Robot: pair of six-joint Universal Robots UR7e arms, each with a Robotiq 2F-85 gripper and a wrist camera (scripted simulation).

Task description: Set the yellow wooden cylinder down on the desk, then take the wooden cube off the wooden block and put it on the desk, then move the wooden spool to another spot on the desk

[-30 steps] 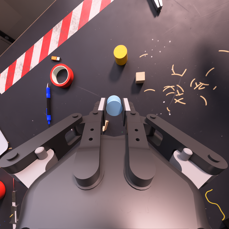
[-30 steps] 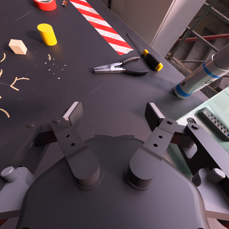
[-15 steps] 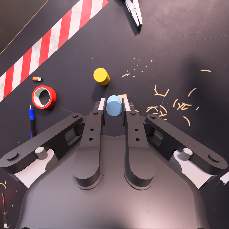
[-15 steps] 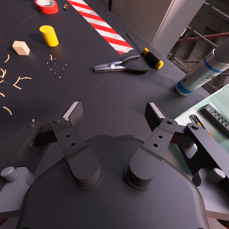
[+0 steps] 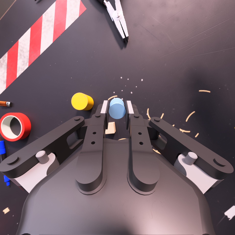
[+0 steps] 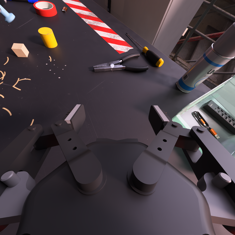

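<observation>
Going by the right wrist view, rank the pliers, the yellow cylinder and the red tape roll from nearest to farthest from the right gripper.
From the right gripper, open over bare desk:
1. Pliers, ahead, slightly right of centre.
2. Yellow cylinder, upright, farther ahead on the left.
3. Red tape roll, beyond the cylinder at the far left edge of the view.

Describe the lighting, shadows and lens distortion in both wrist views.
Left wrist view: soft overhead light; the pliers and yellow cylinder cast soft shadows on the desk, a broad dark patch dims its right side, and wide-angle stretch swells the left gripper holding the blue spool. Right wrist view: sharp throughout, mild sheen on the desk, and the spray can leans from edge distortion.
</observation>
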